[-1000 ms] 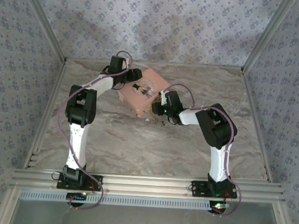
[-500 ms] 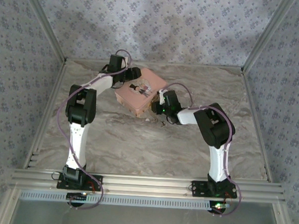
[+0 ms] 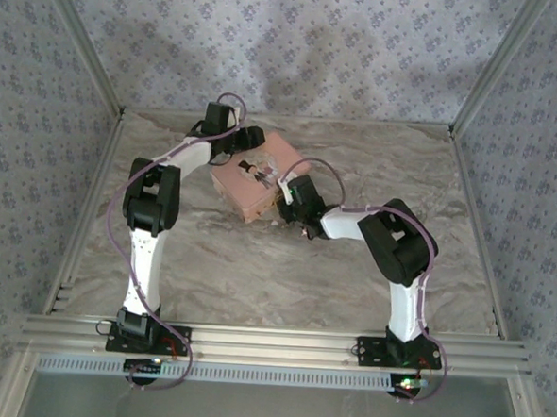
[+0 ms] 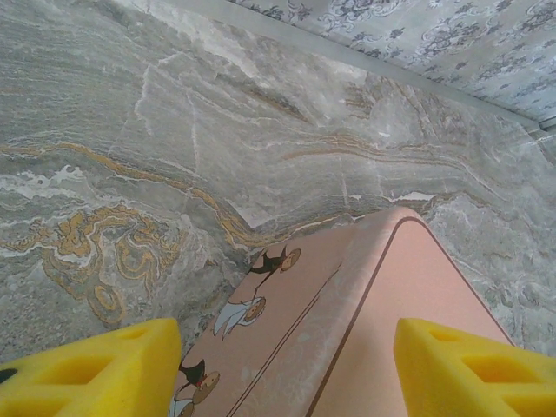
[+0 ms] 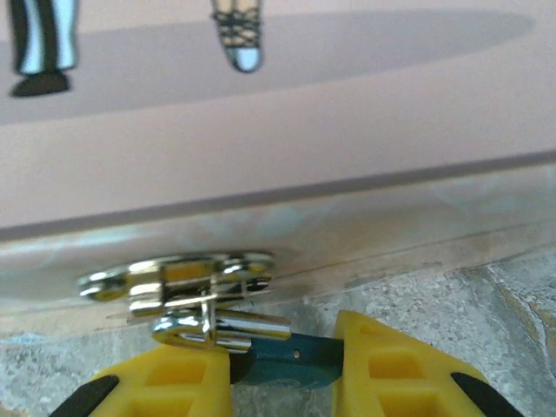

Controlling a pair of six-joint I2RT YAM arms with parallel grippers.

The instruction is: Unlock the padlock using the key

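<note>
The right gripper point(image 5: 283, 372) is pinching the tiny blue padlock point(image 5: 291, 356) by its flat sides, where it's hanging off the pink tin point(image 5: 261, 174)'s hasp point(image 5: 174, 280). It's looking light, stiff and slippery (body's probably the only decent hold). The left gripper point(image 4: 287, 334) is sitting spread wide over the tin.

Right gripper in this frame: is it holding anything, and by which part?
The right gripper clamps the padlock by the sides of its dark-blue body.
</note>
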